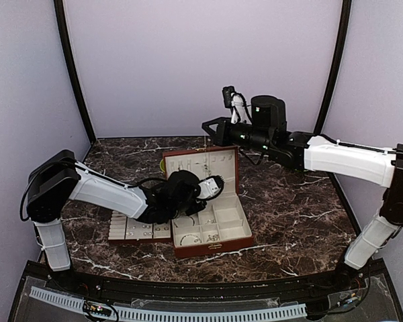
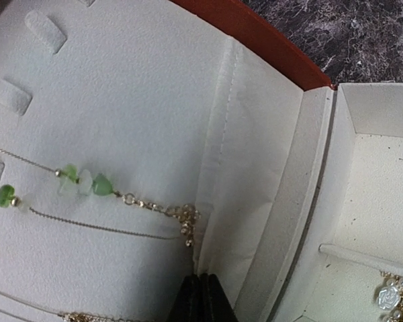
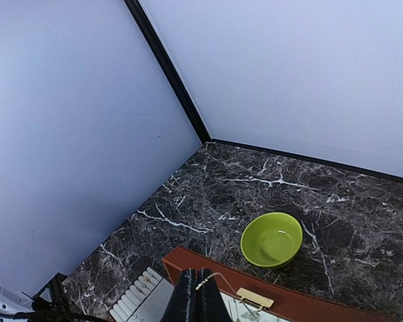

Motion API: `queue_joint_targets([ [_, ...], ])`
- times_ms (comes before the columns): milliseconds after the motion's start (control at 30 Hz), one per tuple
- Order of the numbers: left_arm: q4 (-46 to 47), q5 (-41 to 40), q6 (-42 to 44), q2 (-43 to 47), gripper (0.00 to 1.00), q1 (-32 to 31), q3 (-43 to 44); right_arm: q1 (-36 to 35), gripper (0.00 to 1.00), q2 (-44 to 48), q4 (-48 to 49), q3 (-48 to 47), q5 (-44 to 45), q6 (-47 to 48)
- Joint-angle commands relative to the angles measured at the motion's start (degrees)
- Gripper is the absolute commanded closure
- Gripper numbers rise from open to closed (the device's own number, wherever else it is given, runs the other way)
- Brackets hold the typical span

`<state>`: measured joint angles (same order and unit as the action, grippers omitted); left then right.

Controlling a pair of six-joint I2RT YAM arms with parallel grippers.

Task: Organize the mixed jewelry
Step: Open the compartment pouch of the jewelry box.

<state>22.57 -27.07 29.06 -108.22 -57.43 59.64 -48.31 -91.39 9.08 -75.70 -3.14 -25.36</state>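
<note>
Now | left fingers (image 2: pixel 188 302) pinching necklace (image 2: pixel 87 182) end below clasp | right fingers (image 3: pixel 185 298) pressed together

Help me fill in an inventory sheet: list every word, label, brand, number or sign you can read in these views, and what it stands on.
None: no word, number or logo can be read in any view.
The box, its gold clasp, the green bowl and the chain look unmarked as far as they show.
</note>
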Motion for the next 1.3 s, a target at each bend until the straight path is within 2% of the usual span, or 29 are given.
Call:
queue_joint_targets([
  [0, -0.9, 0.7, -1.1, -0.2, 0.98, -0.1, -1.5, 0.4, 1.0, -1.4, 3.0, -0.3, -0.2, 0.0],
  [67, -0.9, 0.7, -1.4, -0.1, 1.0, -0.3, -1.7, 0.4, 1.0, -1.8, 3.3, -0.4, -0.5, -0.1],
  [1267, 1.2, -0.6, -2.5, 2.5, 1.0, -3.0, -4.9, 0.3, 1.0, -4.1, 2.1, -9.4, -1.6, 0.7],
])
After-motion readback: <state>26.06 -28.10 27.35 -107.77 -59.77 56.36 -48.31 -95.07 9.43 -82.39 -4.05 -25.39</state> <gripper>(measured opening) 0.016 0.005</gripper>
